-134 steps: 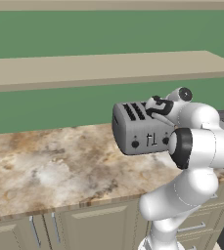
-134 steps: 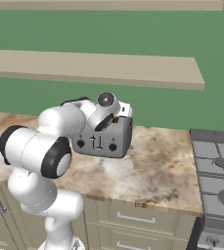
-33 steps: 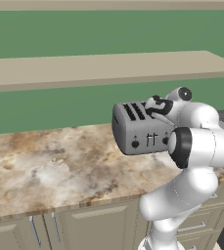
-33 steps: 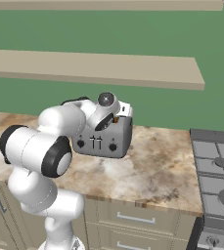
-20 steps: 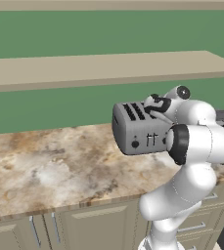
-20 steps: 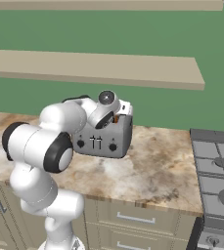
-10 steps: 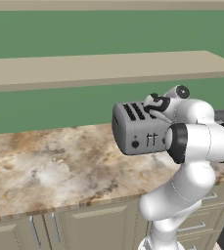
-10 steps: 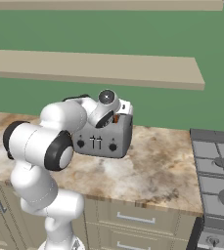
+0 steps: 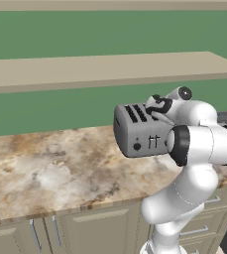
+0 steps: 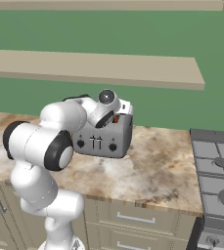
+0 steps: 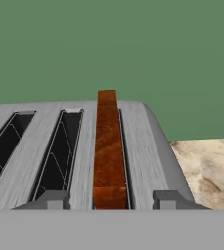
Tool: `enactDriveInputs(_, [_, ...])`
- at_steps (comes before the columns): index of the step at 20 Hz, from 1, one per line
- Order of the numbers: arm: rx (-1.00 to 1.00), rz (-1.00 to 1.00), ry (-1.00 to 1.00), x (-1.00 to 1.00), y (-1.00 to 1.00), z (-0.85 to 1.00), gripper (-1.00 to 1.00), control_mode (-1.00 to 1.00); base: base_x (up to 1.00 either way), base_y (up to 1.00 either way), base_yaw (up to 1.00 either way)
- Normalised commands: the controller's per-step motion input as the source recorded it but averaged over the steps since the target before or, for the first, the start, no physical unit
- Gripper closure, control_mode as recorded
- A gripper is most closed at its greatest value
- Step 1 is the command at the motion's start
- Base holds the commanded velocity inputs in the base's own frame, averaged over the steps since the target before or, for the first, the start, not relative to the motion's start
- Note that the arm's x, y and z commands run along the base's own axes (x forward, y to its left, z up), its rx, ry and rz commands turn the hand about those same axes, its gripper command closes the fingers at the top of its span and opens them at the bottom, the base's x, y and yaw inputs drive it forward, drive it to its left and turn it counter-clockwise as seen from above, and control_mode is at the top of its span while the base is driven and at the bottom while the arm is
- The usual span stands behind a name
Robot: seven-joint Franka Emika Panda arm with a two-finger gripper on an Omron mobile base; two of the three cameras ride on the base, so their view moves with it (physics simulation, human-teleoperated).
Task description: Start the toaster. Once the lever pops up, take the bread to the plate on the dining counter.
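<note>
Where the hand view begins, the two grey fingertips [image 11: 54, 199] of the gripper [image 11: 111, 201] stand on either side of the near end of the bread [image 11: 107, 146], with a gap visible on each side; the jaws are partly apart and whether they touch the slice cannot be told. The bread, a brown slice seen edge-on, sits upright in the rightmost slot in this view of the toaster [image 11: 147, 146] and rises above the slot's rim. The slots beside it show dark interiors with wire guides.

In the left base view, the white arm [image 9: 194, 149] bends over the toaster [image 9: 137, 131], its gripper [image 9: 158, 105] resting over the top at the slots nearer the stove. The toaster stands on the marbled kitchen counter [image 9: 50, 168], its two knobs and two levers facing the camera. Below are beige cabinet fronts [image 9: 95, 230].

In the right base view, a sliver of the bread [image 10: 116, 117] shows orange-brown beside the gripper [image 10: 109, 117] atop the toaster [image 10: 106, 139]. A stove [image 10: 216, 176] lies to the right of the counter [image 10: 157, 171]. Beyond, a long beige shelf [image 10: 94, 68] runs along the green wall [image 10: 133, 34].
</note>
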Motion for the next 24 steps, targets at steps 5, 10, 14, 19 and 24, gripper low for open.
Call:
enactDriveInputs(5, [0.00, 0.00, 0.00, 0.00, 0.00, 0.00, 1.00, -1.00, 0.00, 0.00, 0.00])
enactDriveInputs(10, [0.00, 0.00, 0.00, 0.00, 0.00, 0.00, 1.00, -1.00, 0.00, 0.00, 0.00])
enactDriveInputs(14, [0.00, 0.00, 0.00, 0.00, 0.00, 0.00, 1.00, -1.00, 0.00, 0.00, 0.00])
enactDriveInputs(19, [0.00, 0.00, 0.00, 0.00, 0.00, 0.00, 1.00, -1.00, 0.00, 0.00, 0.00])
enactDriveInputs(24, [0.00, 0.00, 0.00, 0.00, 0.00, 0.00, 1.00, -1.00, 0.00, 0.00, 0.00])
